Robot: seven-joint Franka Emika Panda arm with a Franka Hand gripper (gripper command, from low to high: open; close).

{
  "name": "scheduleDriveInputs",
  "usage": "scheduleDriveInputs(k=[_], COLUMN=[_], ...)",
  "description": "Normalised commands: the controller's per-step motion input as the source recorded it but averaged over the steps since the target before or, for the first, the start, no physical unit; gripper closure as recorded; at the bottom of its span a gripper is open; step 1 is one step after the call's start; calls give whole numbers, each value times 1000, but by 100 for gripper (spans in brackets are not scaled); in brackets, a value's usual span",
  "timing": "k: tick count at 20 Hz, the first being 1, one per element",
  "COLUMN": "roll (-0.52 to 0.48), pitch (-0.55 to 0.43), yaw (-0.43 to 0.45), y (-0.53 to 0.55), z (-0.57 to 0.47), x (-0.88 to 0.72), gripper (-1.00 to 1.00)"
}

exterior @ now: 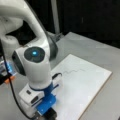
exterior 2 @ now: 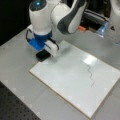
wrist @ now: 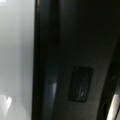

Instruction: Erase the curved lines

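A Franka arm leans over a white board [exterior: 82, 87] on a grey desk [exterior: 100, 50], filling the left half of a front view. Its gripper [exterior: 46, 113] sits at the bottom edge of the frame, below a blue mount [exterior: 46, 101], with a black eraser [exterior: 51, 114] under it at the board's near edge. The curve lines [exterior: 73, 71], a thin grey wavy stroke, lie untouched near the middle of the frame, on the board's upper part and well apart from the gripper.

In a front view from the opposite side, the arm [exterior 2: 65, 15] comes in from the top. The gripper [exterior 2: 46, 51] hangs at upper left over the eraser [exterior 2: 43, 55], which rests at the middle of the board's upper-left short edge. The curve lines [exterior 2: 90, 76] run down the right of the frame, across the board from the eraser. An orange part [exterior 2: 82, 28] and a blue-lit piece [exterior 2: 103, 28] show at the upper right behind the arm.

The wrist view is mostly dark: a pale surface [wrist: 15, 55] fills the left strip, a black vertical edge [wrist: 46, 60] stands beside it, and a dark rectangular patch [wrist: 80, 83] sits lower right. The gripper itself cannot be picked out here.

Whether the gripper is spread or clamped on the eraser cannot be told from any view.
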Motion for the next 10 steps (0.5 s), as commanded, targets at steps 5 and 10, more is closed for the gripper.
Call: scheduleDriveInputs(k=[5,10], roll=[136,138], pitch=[-76,-111], yaw=[3,-8], y=[-109,-143], z=[-121,-101], x=[-54,-55], gripper=[-100,-100])
